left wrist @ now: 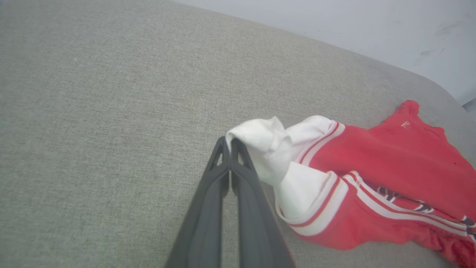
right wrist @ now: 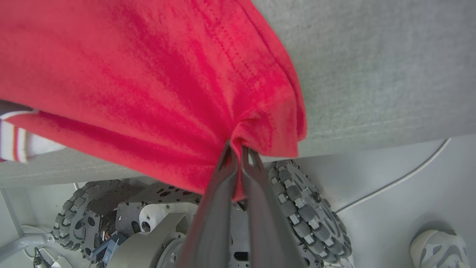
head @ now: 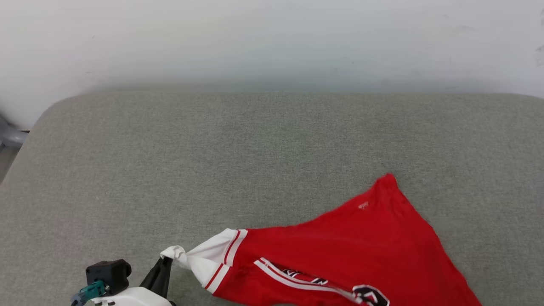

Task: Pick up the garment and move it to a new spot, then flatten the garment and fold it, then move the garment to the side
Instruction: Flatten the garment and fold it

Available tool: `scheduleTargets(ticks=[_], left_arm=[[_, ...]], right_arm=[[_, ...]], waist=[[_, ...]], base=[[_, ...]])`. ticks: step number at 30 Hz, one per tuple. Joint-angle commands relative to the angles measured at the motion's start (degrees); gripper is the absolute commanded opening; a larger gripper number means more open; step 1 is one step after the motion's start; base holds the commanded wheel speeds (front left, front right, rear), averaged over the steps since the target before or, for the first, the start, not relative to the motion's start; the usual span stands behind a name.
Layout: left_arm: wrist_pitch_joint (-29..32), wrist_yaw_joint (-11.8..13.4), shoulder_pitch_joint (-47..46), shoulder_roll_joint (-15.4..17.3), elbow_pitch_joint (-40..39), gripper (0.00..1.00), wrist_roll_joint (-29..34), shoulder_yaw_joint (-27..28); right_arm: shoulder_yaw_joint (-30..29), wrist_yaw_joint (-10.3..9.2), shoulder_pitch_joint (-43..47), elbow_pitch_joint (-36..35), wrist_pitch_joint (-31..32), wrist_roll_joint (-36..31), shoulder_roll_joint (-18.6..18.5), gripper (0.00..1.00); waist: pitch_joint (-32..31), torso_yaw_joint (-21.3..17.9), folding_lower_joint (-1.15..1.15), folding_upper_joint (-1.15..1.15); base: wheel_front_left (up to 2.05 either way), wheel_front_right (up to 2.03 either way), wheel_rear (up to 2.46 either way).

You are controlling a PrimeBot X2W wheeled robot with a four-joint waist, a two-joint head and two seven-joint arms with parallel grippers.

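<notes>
**Shirt pinched at both ends, drawn out along the near edge**

Near edge. Left claw (head: 169,260) is clenched on the tip of the white sleeve (left wrist: 267,149), and the cloth knots up at the fingertips. Right claw (right wrist: 238,149) is clenched on a red hem corner, with the fabric puckering into the pinch. That pinch sits at the front edge of the cushion (head: 212,148). The base's wheels (right wrist: 308,208) and a shoe (right wrist: 438,249) are on the floor below.

Judgement: the two grips are well apart, one at each end, so the shirt (head: 361,250) can be lifted or spread between them without balling up.

Shirt. It lies at the near right of the cushion, its front part running off the bottom of the head view.
- Colours: red body, white sleeve with red stripes, and a white-and-red band across it. The black, white-edged print is only partly visible.
- Shape: the body is pulled into a rough triangle, one red corner peaking toward the far side and resting on the cushion.
- Cloth: soft, few creases, draping from the pinches.
- State: not flat, not folded.

Far. Bare grey-green cushion lies to the left and beyond, probably room enough to lay the shirt out. A pale wall (head: 272,38) stands behind.
</notes>
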Motion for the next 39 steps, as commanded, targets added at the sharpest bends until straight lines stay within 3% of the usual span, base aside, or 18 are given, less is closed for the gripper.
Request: scheduleTargets(ticks=[1, 3, 6, 12, 16, 19, 24, 28, 32, 39], left_arm=[[0.32, 0.22, 0.58, 0.2, -0.12, 0.0, -0.23, 0.16], [0.23, 0.27, 0.66, 0.22, -0.2, 0.0, -0.43, 0.17], [0.43, 0.34, 0.66, 0.29, -0.32, 0.0, -0.44, 0.08], [0.72, -0.1, -1.02, 0.25, -0.59, 0.0, 0.08, -0.44], [0.23, -0.43, -2.77, -0.43, -0.42, 0.0, 0.4, -0.78], [-0.19, -0.94, -4.38, -0.91, -0.14, 0.0, 0.55, -1.07], [-0.7, -1.46, -6.62, -1.6, -0.01, 0.0, 1.24, -1.7], [-0.89, -2.73, -9.94, -2.72, -0.08, 0.0, 2.15, -3.18], [-1.5, -3.99, -11.27, -3.57, 0.87, 0.0, 2.02, -3.9], [-2.76, -5.86, -15.33, -5.48, 3.24, 0.0, 2.67, -5.25]], right_arm=[[0.12, -0.04, 1.06, -0.15, -0.67, -0.24, 0.54, 0.25], [0.06, -0.04, 1.67, -0.21, -2.88, 0.09, 1.25, 1.0], [0.26, -0.04, 0.4, -0.76, -9.01, 0.03, 1.68, 1.0], [0.76, -0.03, -5.15, -1.15, -28.82, -1.68, 1.89, 1.0], [4.45, -0.05, -9.76, 0.96, -38.87, -1.88, -0.93, 1.0], [7.41, -0.04, -13.86, 4.35, -42.07, -1.53, -3.48, 1.0], [11.76, -0.04, -20.39, 10.32, -38.7, -0.32, -7.33, 1.0], [19.11, -0.03, -29.4, 15.4, -26.26, 2.76, -13.03, 1.0], [23.65, -0.03, -33.55, 16.87, -19.01, 4.13, -16.09, 1.0], [32.27, -0.04, -42.74, 22.5, -11.89, 5.08, -21.02, 1.0]], waist=[[-0.26, -0.21, 0.01, 0.0], [-0.36, -0.42, 0.01, 0.0], [-0.42, -0.77, 0.01, 0.0], [1.03, -0.57, 0.01, 0.0], [2.33, 0.15, 0.01, 0.0], [3.36, 1.04, 0.01, 0.0], [4.79, 2.33, 0.01, 0.0], [7.36, 4.78, 0.01, 0.0], [8.09, 6.1, 0.01, 0.0], [11.09, 8.64, 0.01, 0.0]], base=[[0.0, 0.0, 0.0], [0.0, 0.0, 0.0], [0.0, 0.0, 0.0], [0.0, 0.0, 0.0], [0.0, 0.0, 0.0], [0.0, 0.0, 0.0], [0.0, 0.0, 0.0], [0.0, 0.0, 0.0], [0.0, 0.0, 0.0], [0.0, 0.0, 0.0]])
